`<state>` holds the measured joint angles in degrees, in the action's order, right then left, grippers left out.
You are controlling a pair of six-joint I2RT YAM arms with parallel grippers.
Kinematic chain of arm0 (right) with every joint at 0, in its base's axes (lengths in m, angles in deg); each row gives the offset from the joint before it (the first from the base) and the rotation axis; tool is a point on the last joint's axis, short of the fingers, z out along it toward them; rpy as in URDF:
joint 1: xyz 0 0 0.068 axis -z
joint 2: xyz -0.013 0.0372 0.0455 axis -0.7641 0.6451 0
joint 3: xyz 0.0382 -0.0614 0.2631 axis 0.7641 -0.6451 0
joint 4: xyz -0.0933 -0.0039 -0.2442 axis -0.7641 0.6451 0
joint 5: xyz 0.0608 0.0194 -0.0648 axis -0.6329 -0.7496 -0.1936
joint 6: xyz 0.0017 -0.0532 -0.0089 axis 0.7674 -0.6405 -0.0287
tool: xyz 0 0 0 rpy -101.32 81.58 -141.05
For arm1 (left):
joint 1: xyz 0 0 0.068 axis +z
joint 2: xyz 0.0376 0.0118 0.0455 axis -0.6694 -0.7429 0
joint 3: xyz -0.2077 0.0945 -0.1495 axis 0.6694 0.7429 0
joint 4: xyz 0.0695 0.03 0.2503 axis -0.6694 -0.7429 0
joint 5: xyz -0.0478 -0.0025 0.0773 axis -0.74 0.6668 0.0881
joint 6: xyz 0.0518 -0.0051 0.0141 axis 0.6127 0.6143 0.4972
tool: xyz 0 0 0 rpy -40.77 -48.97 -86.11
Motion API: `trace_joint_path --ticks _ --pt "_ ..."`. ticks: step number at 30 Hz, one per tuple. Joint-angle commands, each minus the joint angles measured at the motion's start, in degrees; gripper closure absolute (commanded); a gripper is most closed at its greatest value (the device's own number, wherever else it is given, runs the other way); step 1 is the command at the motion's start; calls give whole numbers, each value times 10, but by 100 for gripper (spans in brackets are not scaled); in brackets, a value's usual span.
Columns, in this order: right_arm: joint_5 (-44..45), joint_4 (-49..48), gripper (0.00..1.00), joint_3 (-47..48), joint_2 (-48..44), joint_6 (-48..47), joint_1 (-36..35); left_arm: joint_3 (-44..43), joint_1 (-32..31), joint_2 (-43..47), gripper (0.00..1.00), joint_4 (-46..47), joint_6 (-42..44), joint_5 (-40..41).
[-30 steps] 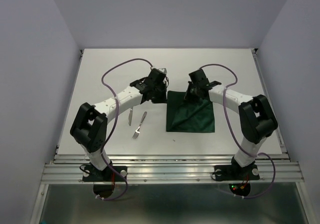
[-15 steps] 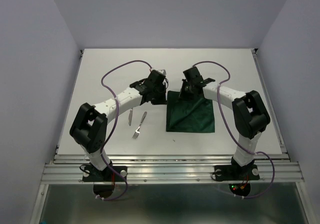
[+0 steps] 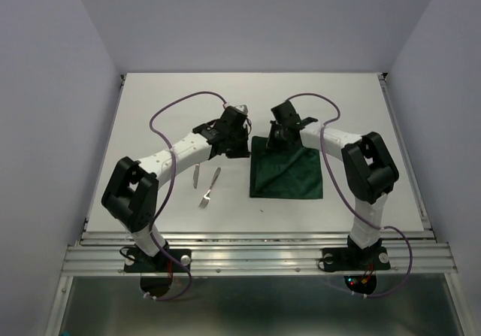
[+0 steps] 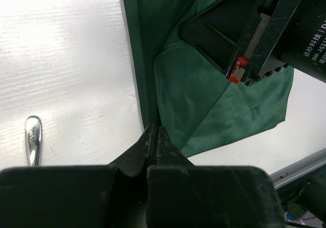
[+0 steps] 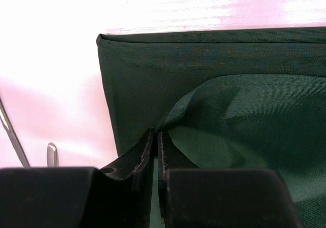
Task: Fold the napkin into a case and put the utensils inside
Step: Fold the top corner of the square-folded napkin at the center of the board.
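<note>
Centre-right on the desk (image 3: 165,110), the napkin (image 3: 287,174) has both arms at its upper-left corner: the right gripper (image 5: 157,132) pinches its raised top layer with jaws almost together, and the left gripper (image 4: 155,132) sets shut jaws at its left edge.

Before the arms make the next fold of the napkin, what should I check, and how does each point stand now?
1. Right fingers pinch a raised napkin flap: ok.
2. Left fingers shut at the napkin's left edge; cloth between them: cannot tell.
3. Knife and fork lie off the cloth, left of it: ok.
4. The two arms' fingers are apart from each other: ok.
</note>
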<state>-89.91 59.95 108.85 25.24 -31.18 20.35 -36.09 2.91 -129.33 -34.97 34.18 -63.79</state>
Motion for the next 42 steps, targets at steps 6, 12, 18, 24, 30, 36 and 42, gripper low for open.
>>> trace_joint_path --ticks 6,12,18,24,30,36,42 --pt "-7 -10 91 29 11 -5 -15 13 1 31 100 9 -3 10" --pt "0 -9 91 34 12 -4 -16 15 1 32 100 11 -4 9" --pt "8 -9 91 40 20 -2 -16 24 1 38 100 17 -6 7" --pt "11 -12 91 42 25 4 -16 29 1 40 100 17 -7 7" --pt "30 -10 90 44 29 4 -16 31 1 44 100 17 -7 7" --pt "35 -11 90 46 34 16 -16 37 1 46 100 18 -8 6" --pt "44 -13 90 49 39 24 -16 38 0 47 100 19 -8 4"
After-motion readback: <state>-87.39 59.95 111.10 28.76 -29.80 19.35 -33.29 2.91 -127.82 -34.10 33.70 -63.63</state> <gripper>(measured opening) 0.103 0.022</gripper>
